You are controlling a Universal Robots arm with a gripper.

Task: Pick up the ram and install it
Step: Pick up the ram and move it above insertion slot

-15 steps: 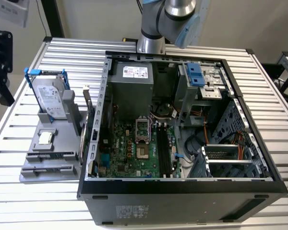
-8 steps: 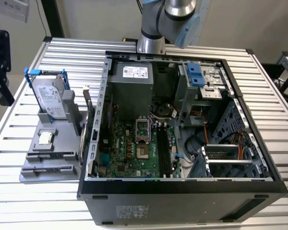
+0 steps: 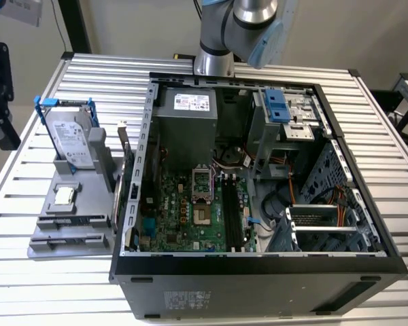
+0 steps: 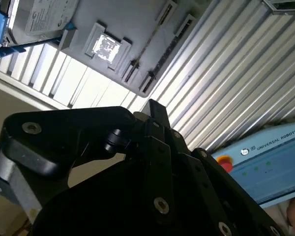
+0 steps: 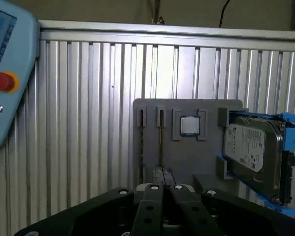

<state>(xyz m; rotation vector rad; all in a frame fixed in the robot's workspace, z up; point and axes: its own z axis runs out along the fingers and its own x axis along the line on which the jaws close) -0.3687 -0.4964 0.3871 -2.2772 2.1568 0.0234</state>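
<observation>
The pincer [image 5: 162,175] hangs above the slatted counter [image 5: 88,123] with its tips drawn together and nothing between them. Straight ahead of the tips lies the grey holder [image 5: 187,157]. The ram [image 5: 161,145] reads as the thin dark strip standing on edge in one of the holder's two long slots, the one nearer the small square chip [image 5: 189,125]. The neighbouring slot shows a similar thin line, and I cannot tell whether it is filled too. Beyond the chip, farther off to the pincer's side, the hard drive [image 5: 250,152] leans in its blue frame. Nothing is lifted, so I judge the step in hand to be the reach for the ram.

To do it well, the pincer should spread only a little wider than the strip is thick, since the slot walls and the second slot crowd it on both sides. The jaws should meet the strip's two flat faces, not its ends. They should sit at mid-length so it rises level. A plumb descent, stopping short of the holder, and a straight pull along the slot seem safest. A tilted pull would likely bind at the end clips. The grip should be firm yet gentle, because a thin board held by its edge can pivot.
</observation>
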